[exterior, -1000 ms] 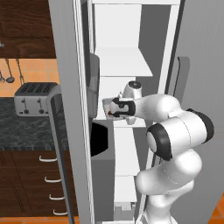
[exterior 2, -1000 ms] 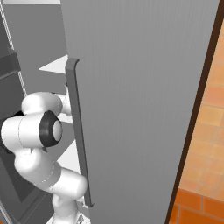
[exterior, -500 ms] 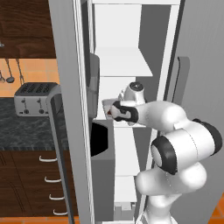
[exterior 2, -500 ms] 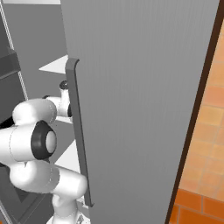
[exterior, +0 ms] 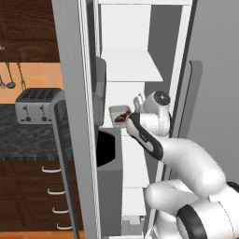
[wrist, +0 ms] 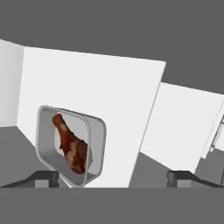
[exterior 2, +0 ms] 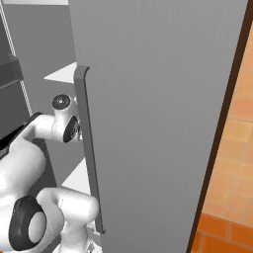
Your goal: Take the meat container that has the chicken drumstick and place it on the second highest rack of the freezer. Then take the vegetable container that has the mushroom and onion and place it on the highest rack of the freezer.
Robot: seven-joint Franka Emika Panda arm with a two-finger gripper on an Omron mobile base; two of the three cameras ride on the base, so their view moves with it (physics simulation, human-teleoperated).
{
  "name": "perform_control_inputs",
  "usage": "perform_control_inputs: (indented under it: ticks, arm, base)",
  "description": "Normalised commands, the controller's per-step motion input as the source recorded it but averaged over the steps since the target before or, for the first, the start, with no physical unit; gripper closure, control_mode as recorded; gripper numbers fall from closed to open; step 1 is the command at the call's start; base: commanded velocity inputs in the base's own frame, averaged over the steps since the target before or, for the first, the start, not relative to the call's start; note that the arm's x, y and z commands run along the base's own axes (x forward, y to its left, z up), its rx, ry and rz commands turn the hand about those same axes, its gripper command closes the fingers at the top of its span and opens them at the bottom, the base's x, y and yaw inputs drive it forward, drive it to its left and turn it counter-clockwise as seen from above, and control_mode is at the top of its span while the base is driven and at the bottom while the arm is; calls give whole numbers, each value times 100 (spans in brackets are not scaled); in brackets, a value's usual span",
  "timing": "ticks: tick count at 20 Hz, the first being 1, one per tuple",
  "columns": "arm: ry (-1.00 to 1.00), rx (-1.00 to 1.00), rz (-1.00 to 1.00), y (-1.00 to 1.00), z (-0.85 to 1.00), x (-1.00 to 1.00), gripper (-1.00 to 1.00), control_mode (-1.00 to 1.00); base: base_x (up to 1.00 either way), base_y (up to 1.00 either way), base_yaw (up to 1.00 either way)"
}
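Observation:
The meat container [wrist: 70, 148], a shallow grey tray, holds the reddish-brown chicken drumstick [wrist: 70, 144]. It rests on a white rack [wrist: 122, 109] inside the freezer [exterior: 135, 46], the one just under the upper shelf board [exterior: 133, 65]. In the left base view the container [exterior: 120, 114] sits at the rack's left side, and my gripper [exterior: 136, 102] is just to its right. My gripper [wrist: 111, 177] is open. Its left fingertip [wrist: 43, 177] is close to the tray's near edge, and nothing lies between the fingertips. The vegetable container is out of view.
The freezer's right door with its long grey handle [exterior 2: 86, 148] stands close beside my arm. The left door [exterior: 70, 116] carries a dark bin [exterior: 109, 149]. A toaster [exterior: 35, 105] sits on the dark counter [exterior: 28, 140] to the left, above the drawers.
My gripper has gone from shut on the meat container to open, leaving the tray on the rack. The hand has drawn back a little to the right.

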Motion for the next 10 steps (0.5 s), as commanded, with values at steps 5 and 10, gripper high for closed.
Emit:
perform_control_inputs:
  ticks: [5,10]
  arm:
    - [1,0,0,2,100,-99,-100,-100]
    - [5,-3,4,0,96,-100,-100,-100]
  base:
    - [0,0,0]
    - [0,0,0]
